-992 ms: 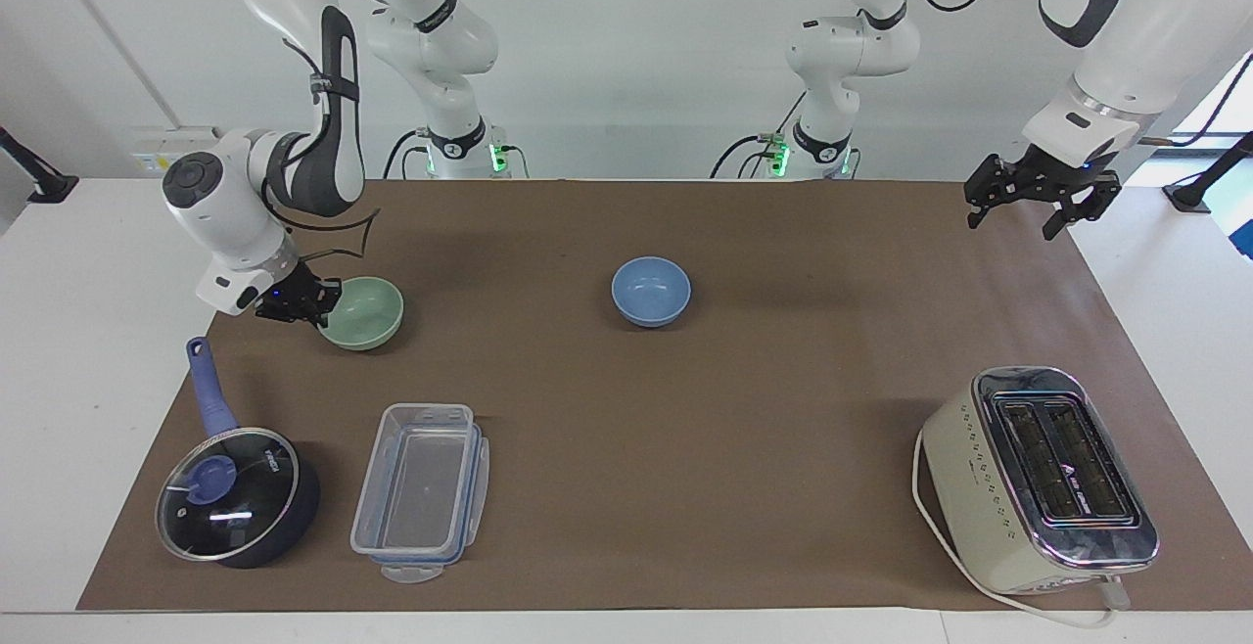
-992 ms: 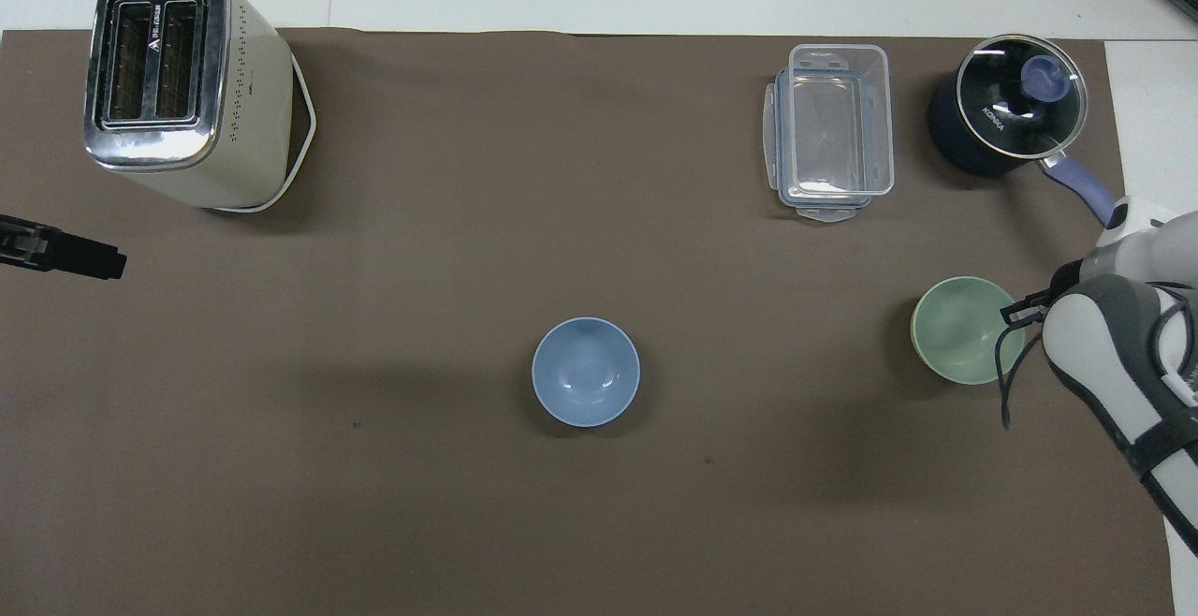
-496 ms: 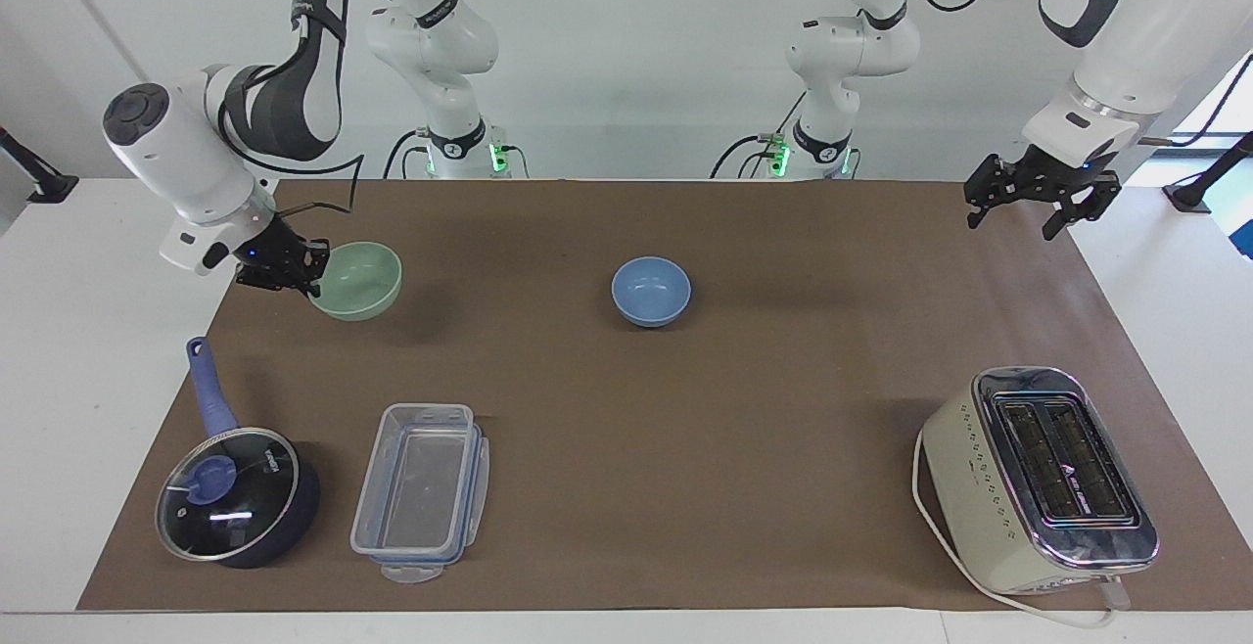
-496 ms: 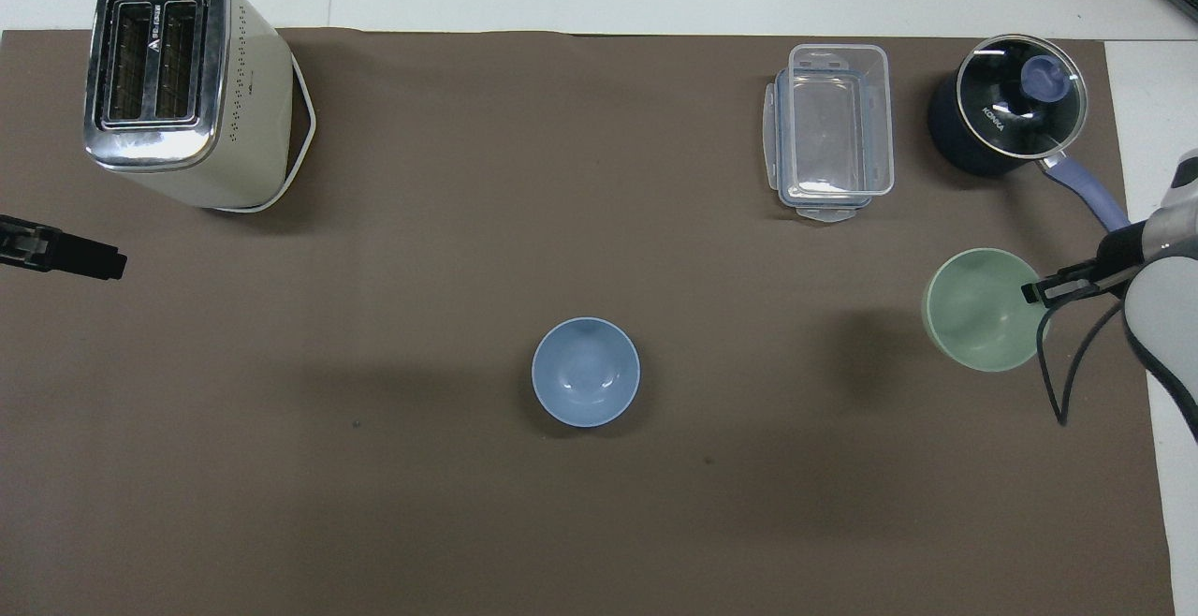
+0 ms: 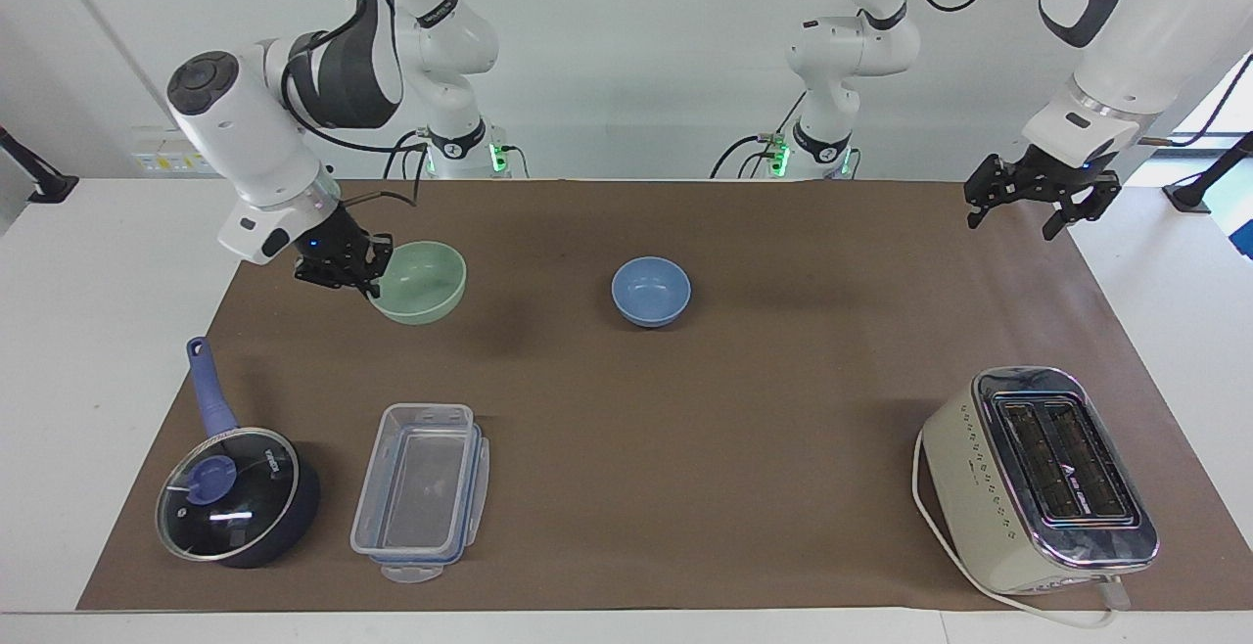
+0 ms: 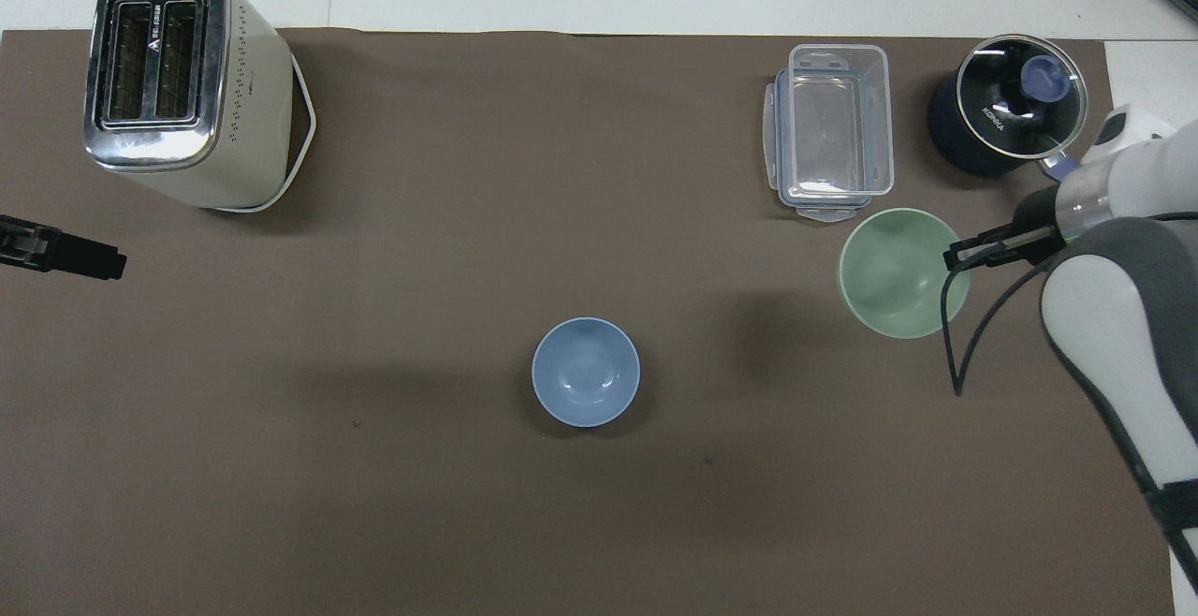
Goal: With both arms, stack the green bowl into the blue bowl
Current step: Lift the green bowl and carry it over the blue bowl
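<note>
My right pincer [image 5: 370, 272] is clamped on the green bowl's [image 5: 421, 284] rim, holding it above the desk [image 5: 685, 409], well apart from the blue bowl [image 5: 651, 291]. My left pincer [image 5: 1040, 202] waits with fingers apart.

A robotics lab: two white robot arms [image 5: 274, 135] bolted at a white table [image 5: 98, 331] covered by a brown mat [image 5: 685, 409], plain white walls, kitchen props like a toaster [image 5: 1038, 478] laid out.

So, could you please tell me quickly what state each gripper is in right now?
Left gripper: open, holding nothing, waiting at its own end of the table.
Right gripper: shut on the green bowl, lifted off the table.
</note>
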